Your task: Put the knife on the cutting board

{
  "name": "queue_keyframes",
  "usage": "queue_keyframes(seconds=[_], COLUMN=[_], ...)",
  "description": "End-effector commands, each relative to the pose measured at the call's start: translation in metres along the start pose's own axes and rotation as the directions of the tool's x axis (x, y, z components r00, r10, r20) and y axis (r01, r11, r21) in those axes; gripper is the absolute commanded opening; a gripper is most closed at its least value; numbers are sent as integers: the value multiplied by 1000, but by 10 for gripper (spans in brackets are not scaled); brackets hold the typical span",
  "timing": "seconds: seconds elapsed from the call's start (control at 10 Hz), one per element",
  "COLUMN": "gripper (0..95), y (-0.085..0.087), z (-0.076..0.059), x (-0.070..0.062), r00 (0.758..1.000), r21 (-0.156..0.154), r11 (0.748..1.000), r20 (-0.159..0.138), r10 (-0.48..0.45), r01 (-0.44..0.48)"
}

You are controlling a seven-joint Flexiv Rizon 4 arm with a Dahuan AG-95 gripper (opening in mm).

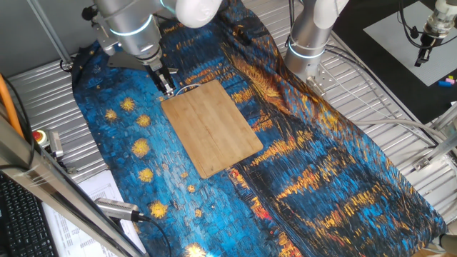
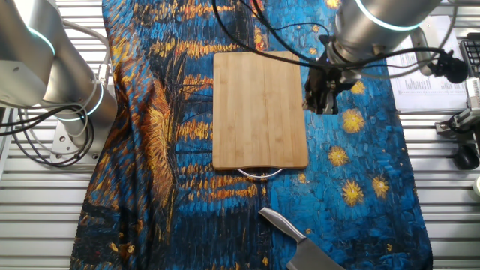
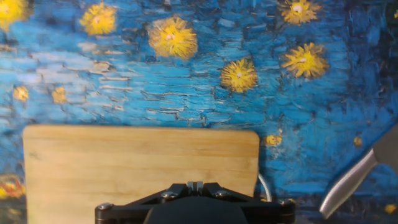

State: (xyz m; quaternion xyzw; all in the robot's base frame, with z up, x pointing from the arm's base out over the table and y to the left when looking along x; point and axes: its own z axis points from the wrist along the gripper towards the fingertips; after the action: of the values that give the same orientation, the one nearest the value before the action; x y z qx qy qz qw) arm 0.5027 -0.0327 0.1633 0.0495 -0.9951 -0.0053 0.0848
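While knife (image 2: pixel 300 240) runs off-frame, pincer (image 2: pixel 322 96) fingertips closed, cutting board (image 2: pixel 259 109) bare.

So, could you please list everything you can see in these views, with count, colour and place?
cutting board: one, light-brown bamboo, flat on the cloth mid-table, nothing on it, a thin wire loop at one short end.
knife: one, silvery handle and dull-grey blade, on the cloth past the loop end of the board, apart from it, cut off by the frame edge.
cloth: one, blue with yellow-orange starry pattern, covering the table.
papers: printed white sheets, at the table edge beyond the cloth.
second arm: one, silver-grey, idle at the far side of the cloth.
gripper: one, black, hanging beside a long edge of the board, holding nothing; its fingers are closed.
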Motion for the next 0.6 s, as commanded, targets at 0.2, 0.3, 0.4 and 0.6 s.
queue_keyframes(seconds=[0.2,0.3,0.4,0.6], gripper=[0,0,0,0], y=[-16,-27,-34,-66], z=[11,15,18,26], x=[-2,-2,-2,-6], r00=[944,915,897,799], r21=[16,17,17,19], r11=[944,915,897,799], r20=[12,10,11,8], r10=[-329,-403,-442,-601], r01=[328,403,442,601])
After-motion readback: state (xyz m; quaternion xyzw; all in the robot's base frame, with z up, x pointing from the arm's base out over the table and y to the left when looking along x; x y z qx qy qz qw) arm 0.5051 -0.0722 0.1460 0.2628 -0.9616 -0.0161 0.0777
